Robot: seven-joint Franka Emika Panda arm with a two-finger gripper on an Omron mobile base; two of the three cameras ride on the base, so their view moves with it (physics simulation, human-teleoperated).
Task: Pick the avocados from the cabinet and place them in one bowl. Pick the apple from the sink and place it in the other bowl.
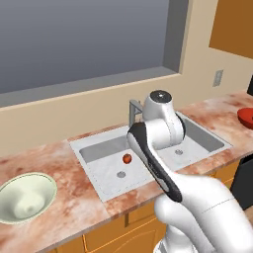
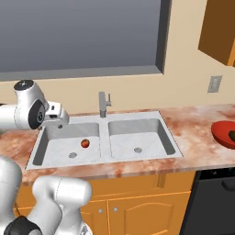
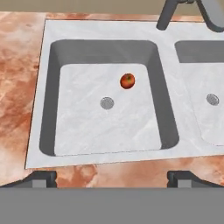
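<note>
Marbled reddish countertop (image 3: 17, 87) runs round the double-basin sink (image 3: 48, 100), and from where I stand the gripper (image 3: 112, 177) hangs above its near rim, fingers spread wide with nothing between them. Further in, the apple (image 3: 127, 81) sits on the left basin's floor, just beyond the round drain (image 3: 106, 103) and apart from it. I'd centre over the fruit first, then drop straight down, since it looks ready to roll; the faucet (image 2: 104, 103) behind seems safely clear.
</note>
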